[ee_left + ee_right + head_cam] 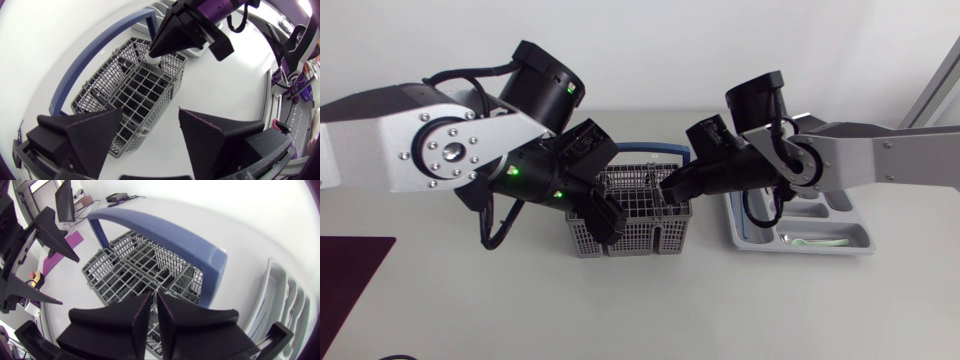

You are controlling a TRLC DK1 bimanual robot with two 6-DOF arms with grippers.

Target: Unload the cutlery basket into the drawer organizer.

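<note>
Cutlery basket (650, 236): grey mesh with a blue hoop handle (650, 148), mid-table (470, 300), just left of the drawer organizer.
Drawer organizer (865, 238): pale grey tray at table right, with a pale spoon (810, 241) lying in its front slot.
Left gripper (150, 135): fingers spread wide, holding nothing, hanging over the basket's left end; the grid compartments are ahead of it.
Right gripper (153, 312): fingers closed to a thin slit, tips down in the basket's right end beside the handle.
Pale utensil (153, 60): only a short whitish bit shows at the right gripper's tips, pinched there, standing in an end compartment; type can't be told.
Arms: left comes in from the left, right from the right, both meeting over the basket.
</note>
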